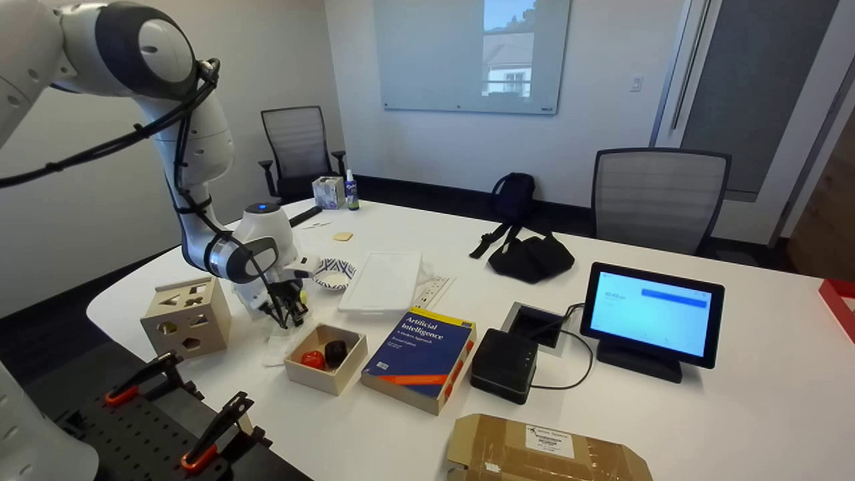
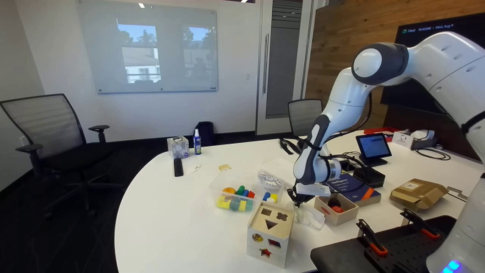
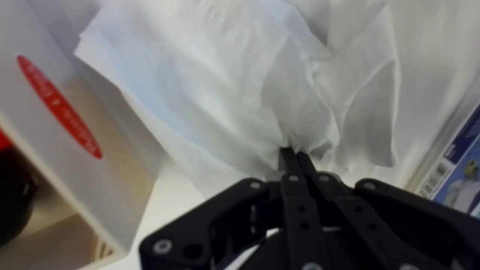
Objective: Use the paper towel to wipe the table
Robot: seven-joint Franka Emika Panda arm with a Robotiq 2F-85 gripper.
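Robotiq gripper, fingers drawn together, clenched on one crumpled white paper towel; paper towel lying on white conference table, between shape-sorting cube and wooden box, moving room bounded by both. Wooden box: red oval label, lettering blurred; two pieces inside, one red, one dark. One blue textbook, titled "Artificial Intelligence: A Modern Approach". Two clamps beside table edge. One wall display, reading "Meet".

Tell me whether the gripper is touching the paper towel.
Touching. The wrist view shows the gripper shut on the paper towel, whose white folds gather into its fingertips.
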